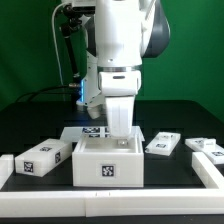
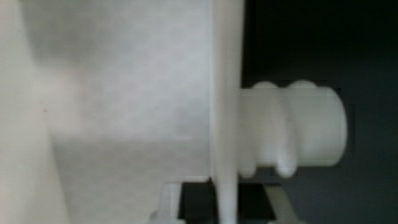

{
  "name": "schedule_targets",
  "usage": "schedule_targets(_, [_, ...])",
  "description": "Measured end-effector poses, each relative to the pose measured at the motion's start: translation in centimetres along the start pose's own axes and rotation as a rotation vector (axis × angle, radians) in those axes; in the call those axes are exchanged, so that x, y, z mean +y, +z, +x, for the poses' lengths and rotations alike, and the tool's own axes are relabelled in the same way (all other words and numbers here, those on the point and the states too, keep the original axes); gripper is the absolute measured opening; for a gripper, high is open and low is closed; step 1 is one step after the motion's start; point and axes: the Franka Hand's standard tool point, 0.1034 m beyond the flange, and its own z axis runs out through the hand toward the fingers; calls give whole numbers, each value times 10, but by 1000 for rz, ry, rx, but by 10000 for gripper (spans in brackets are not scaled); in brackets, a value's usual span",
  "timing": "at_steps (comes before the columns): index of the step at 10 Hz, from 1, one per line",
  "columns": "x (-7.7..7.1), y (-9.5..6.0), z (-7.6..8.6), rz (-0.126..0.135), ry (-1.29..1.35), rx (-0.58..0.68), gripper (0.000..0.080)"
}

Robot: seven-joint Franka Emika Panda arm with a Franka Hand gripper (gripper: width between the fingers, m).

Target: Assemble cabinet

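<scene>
Fingers of gripper (image 1: 121,132): lowered into the open top of the cabinet body (image 1: 108,163); closed on a thin white wall.
Cabinet body: upright on the table (image 1: 60,205) front, directly beneath the gripper, tag on its front face.
Wrist view: thin white wall edge (image 2: 228,100) close up, ribbed knob (image 2: 302,128) beside it.
Left panel piece (image 1: 40,158): just beside the body.
Right panel pieces (image 1: 162,144): apart from the body.
Marker board (image 1: 88,131): behind the body.
</scene>
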Motion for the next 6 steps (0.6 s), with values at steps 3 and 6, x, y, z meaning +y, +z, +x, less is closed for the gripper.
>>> schedule_targets(3, [0,0,0,0,0,0,34])
schedule_targets(6, [23,0,10,-8,-71,4,34])
